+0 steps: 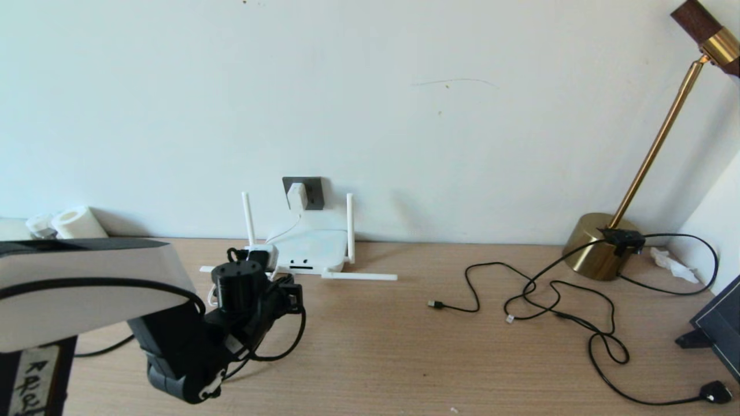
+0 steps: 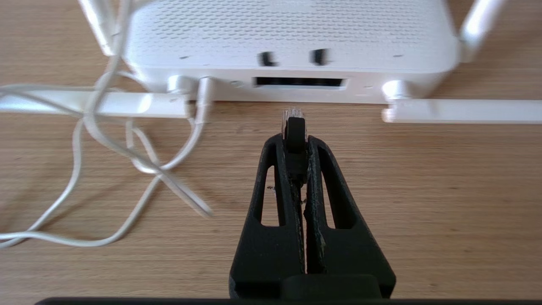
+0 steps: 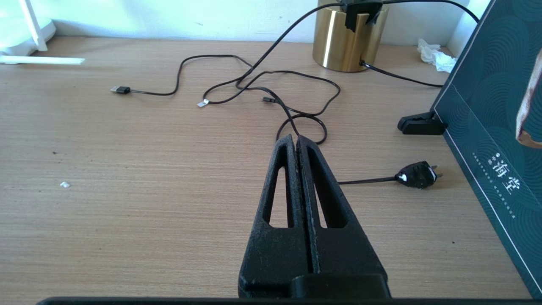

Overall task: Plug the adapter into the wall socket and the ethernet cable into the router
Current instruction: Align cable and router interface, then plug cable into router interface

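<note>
At far left, the left gripper (image 2: pixel 295 137) is sitting low over the pale wood-grain table (image 1: pixel 404 358), its black fingers pinching the plug end of the thick black ethernet cable (image 2: pixel 294 131) just short of the dark port slot on the flat white four-antenna router (image 2: pixel 288 38). Behind the router, the small white cube adapter (image 1: pixel 297 196) is sitting in the dark grey square wall socket (image 1: pixel 312 190). To the right, thin black lamp cables (image 1: pixel 555 300) are trailing from the brass lamp (image 1: pixel 601 245); the right gripper (image 3: pixel 296 142) is in front of them, fingers pressed together on nothing.
</note>
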